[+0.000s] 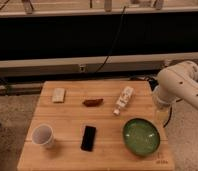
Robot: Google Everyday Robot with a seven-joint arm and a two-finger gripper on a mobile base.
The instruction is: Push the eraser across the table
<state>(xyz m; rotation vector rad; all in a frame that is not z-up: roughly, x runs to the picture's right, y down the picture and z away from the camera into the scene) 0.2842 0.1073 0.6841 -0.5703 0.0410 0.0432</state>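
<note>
The eraser [89, 138] lies flat on the near part of the worktop [72, 114], a little left of the middle. Its long axis runs from near to far, with only a small tilt. To its left stands a white cup [43, 135], close but not touching. To its right, also apart from it, stands a green bowl [141, 136].

The robot has only one arm, and it is at the right side of the scene, beyond the right edge of the worktop. The end effector [162, 110] seems to hang at the lower end of this arm, just beside that edge and level with the middle of the worktop. Whether it is apart or together, I cannot tell. It holds nothing that I can see, and it is well apart from the eraser.

From the end effector, the eraser lies to the left and somewhat nearer, and the green bowl stands almost directly between them. I judge that the push has not begun yet. A straight way to the eraser would meet the bowl, so the arm probably must pass over it or around its far side. A push against the long side would move the eraser sideways toward the cup.
</note>
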